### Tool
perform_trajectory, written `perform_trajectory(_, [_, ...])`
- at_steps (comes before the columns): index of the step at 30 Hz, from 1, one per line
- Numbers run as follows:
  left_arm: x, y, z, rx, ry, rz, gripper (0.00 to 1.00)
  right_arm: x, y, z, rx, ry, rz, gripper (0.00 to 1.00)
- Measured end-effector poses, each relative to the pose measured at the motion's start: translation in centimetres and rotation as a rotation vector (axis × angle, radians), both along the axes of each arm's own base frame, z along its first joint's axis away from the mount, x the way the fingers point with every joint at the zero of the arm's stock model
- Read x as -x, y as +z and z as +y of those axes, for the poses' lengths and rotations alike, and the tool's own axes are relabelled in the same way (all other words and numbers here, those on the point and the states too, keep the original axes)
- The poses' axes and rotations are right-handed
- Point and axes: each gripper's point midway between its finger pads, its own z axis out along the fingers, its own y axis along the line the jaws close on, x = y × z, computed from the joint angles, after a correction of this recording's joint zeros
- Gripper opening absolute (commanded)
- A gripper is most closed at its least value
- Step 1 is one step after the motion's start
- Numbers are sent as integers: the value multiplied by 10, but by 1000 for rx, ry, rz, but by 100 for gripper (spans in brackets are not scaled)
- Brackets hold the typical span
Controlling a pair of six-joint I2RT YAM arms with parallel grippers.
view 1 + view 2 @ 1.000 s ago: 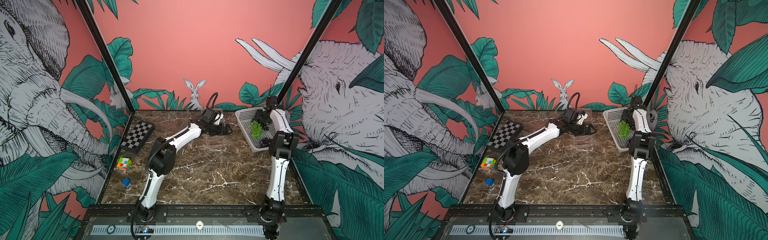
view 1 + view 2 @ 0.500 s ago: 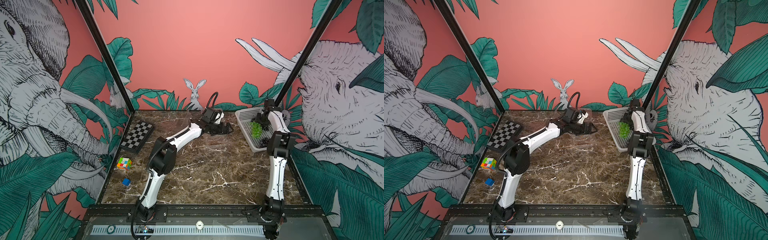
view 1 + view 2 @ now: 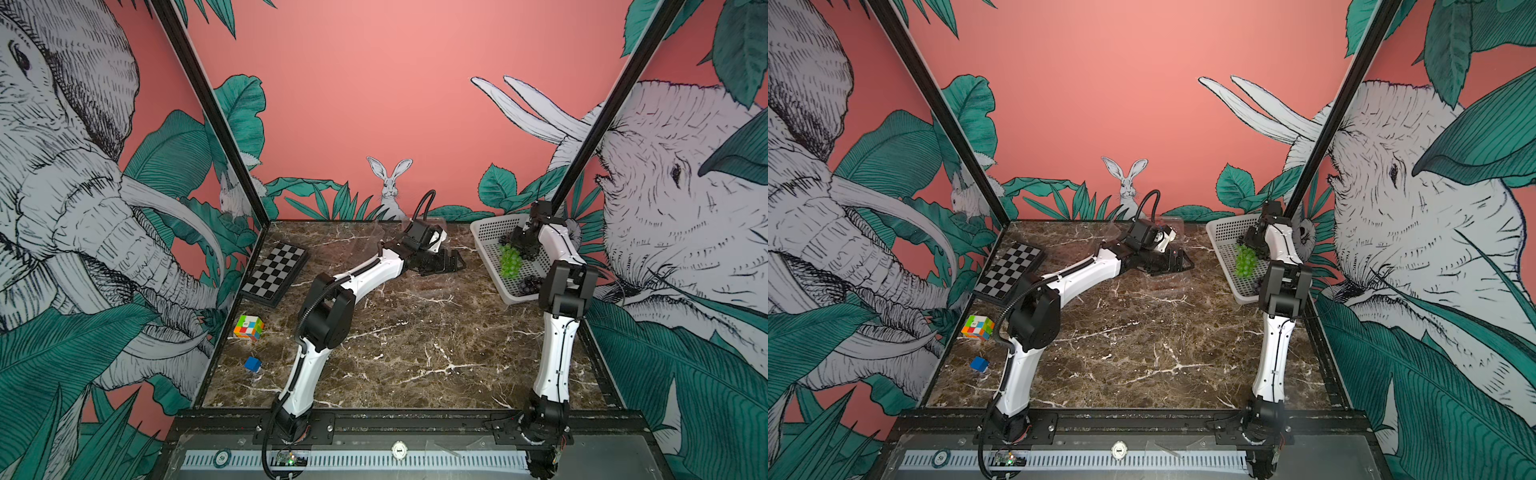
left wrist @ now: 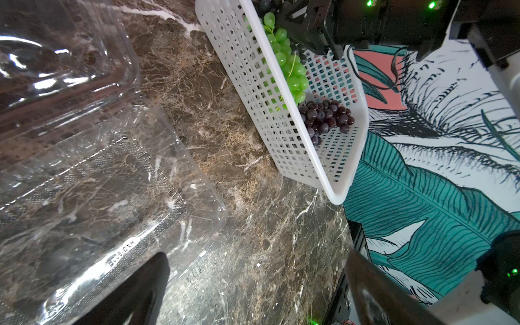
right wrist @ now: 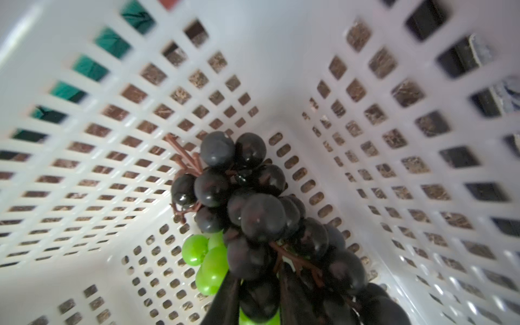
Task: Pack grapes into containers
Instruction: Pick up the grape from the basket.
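You look to be on the pick: your right end effector (image 5: 256, 298) is clamped on the dark grape bunch (image 5: 253, 202) inside the white basket (image 5: 365, 84), your left end effector (image 4: 259, 295) stands wide open by the clear container (image 4: 98, 183), so next lift the bunch over the basket wall and carry it across.

Illegible embossed lettering (image 4: 121, 251) on clear container (image 4: 98, 197)

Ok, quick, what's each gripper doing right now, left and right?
The left gripper is open, holding nothing.
The right gripper is closed on the dark grape bunch inside the white basket.
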Motion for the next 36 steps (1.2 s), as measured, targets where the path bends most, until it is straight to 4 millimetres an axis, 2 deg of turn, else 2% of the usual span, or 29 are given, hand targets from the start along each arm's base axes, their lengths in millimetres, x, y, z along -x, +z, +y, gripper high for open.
perform_trajectory(9, [0, 1, -1, 6, -3, -2, 99, 2, 10, 0, 2, -7, -10, 16])
perform_trajectory(13, [0, 1, -1, 7, -3, -1, 99, 6, 29, 0, 6, -8, -32, 11])
perform_trajectory(20, [1, -2, 0, 9, -1, 7, 99, 15, 68, 3, 11, -6, -88, 11])
perform_trajectory(25, [6, -5, 4, 1, 2, 17, 100, 27, 82, 12, -3, 5, -100, 11])
perform_trajectory(32, [13, 15, 11, 20, 3, -9, 99, 51, 92, 32, -76, 25, -126, 11])
perform_trajectory(36, [17, 27, 15, 36, 3, -29, 99, 60, 86, 47, -124, 32, -147, 10])
